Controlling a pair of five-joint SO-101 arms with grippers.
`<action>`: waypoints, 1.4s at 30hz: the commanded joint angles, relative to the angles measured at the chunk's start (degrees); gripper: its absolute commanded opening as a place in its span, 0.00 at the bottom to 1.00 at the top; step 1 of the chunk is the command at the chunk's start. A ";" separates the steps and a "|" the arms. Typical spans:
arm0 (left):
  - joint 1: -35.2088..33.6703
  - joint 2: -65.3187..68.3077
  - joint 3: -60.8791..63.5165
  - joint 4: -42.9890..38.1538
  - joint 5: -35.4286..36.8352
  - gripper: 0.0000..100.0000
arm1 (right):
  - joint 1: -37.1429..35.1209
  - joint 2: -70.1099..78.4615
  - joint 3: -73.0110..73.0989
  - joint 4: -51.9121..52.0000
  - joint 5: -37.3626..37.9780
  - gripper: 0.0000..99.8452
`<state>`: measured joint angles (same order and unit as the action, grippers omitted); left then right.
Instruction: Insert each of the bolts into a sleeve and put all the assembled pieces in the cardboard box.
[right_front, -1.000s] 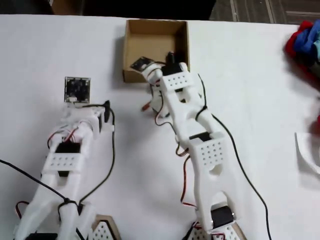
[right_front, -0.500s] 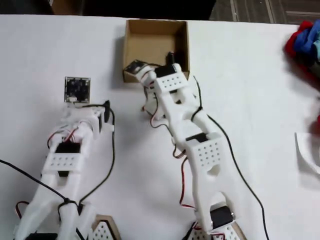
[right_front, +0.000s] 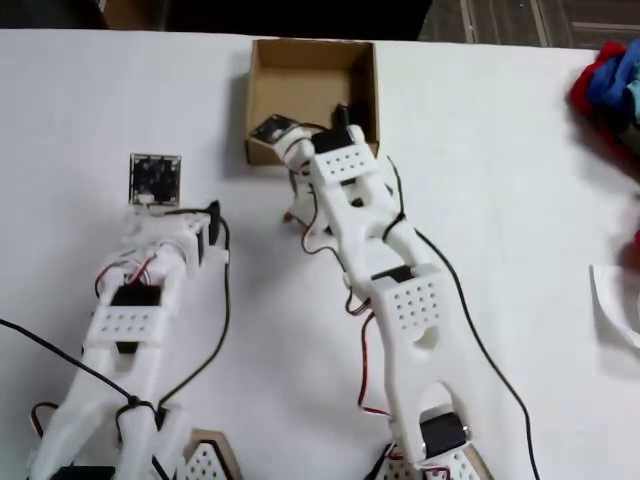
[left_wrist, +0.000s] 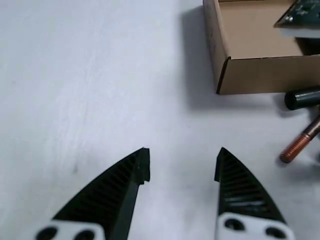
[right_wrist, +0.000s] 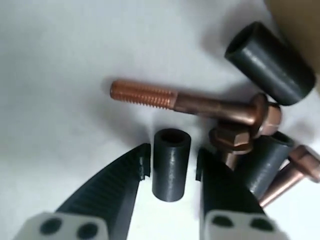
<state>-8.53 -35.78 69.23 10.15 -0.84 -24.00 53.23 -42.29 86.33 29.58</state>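
Note:
My right gripper (right_wrist: 172, 161) is open, and its fingers straddle an upright black sleeve (right_wrist: 171, 164) with only narrow gaps on both sides. Just beyond the sleeve a long copper bolt (right_wrist: 190, 102) lies flat on the white table. Two more bolts (right_wrist: 232, 139) (right_wrist: 295, 170) and two more black sleeves (right_wrist: 270, 62) (right_wrist: 265, 162) are crowded beside it. In the high view the right arm (right_front: 345, 175) hangs over this pile at the front edge of the cardboard box (right_front: 312, 95). My left gripper (left_wrist: 182, 160) is open over bare table, short of the box corner (left_wrist: 227, 75).
The left wrist view catches a sleeve end (left_wrist: 302, 97) and a bolt tip (left_wrist: 300, 142) beside the box. The left arm (right_front: 150, 260) stands at the table's left. Coloured cloth (right_front: 610, 75) and a white object (right_front: 615, 305) lie at the right edge.
The right arm's wrist has swung a little to the left along the box's front edge and settled over the pile. The left arm has not moved.

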 joint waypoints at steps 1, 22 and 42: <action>-0.35 -1.23 -0.48 -0.62 0.00 0.23 | -0.13 1.27 -0.26 1.80 2.37 0.03; 11.96 13.89 -33.71 32.53 -12.04 0.23 | 17.10 -60.79 46.42 -8.22 -7.47 0.02; 21.10 86.86 -130.07 83.34 -23.91 0.23 | 29.76 -81.63 93.36 -44.00 -11.43 0.02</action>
<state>12.13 46.33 -47.43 90.68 -20.62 5.36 -26.07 50.90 43.43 18.59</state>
